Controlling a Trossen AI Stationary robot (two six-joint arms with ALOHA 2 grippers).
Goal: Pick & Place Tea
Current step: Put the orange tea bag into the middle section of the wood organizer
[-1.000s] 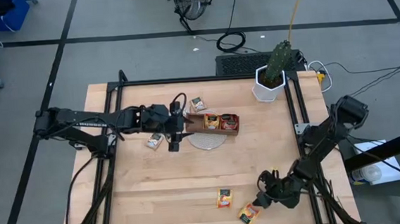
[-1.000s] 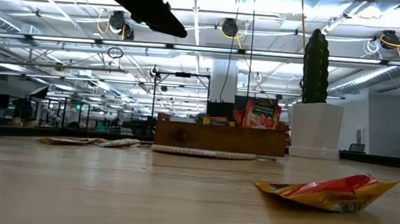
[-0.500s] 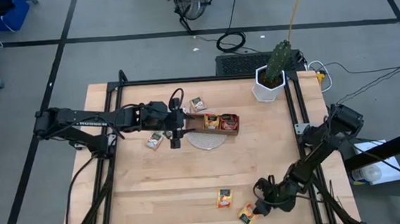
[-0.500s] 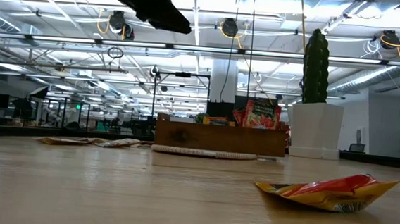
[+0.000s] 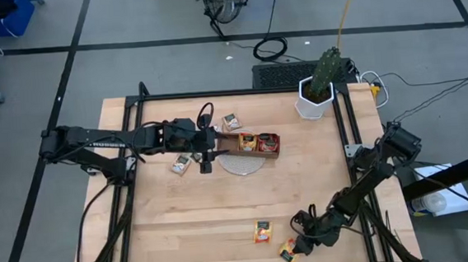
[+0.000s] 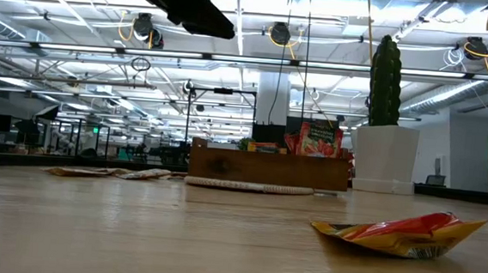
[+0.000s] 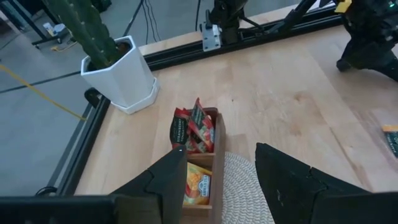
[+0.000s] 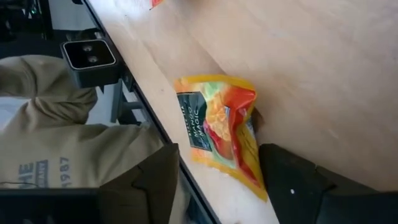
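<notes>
The brown wooden tray point(image 5: 252, 142) sits on a round woven mat point(image 5: 243, 162). It holds red sachets point(image 7: 191, 127) and an orange one point(image 7: 198, 184). My left gripper point(image 5: 206, 153) hovers open over the tray's left end. Two pale sachets point(image 5: 181, 163) point(image 5: 231, 121) lie flat on the table near the tray. One orange-yellow sachet point(image 5: 262, 231) lies near the table's near edge. Another orange-yellow sachet point(image 5: 289, 251) point(image 8: 217, 130) lies at that edge. My right gripper point(image 5: 297, 235) is open just above it, a finger on each side point(image 8: 155, 180).
A cactus in a white pot point(image 5: 318, 92) stands at the table's far right corner. A person in a beige sweatshirt point(image 8: 62, 149) stands just beyond the near edge, beside a small camera point(image 8: 90, 55). Bare wood lies between the tray and the near sachets.
My right gripper has moved toward the table's near left, down over the orange-yellow sachet at the near edge. My left gripper has held nearly still. No sachet has moved.
</notes>
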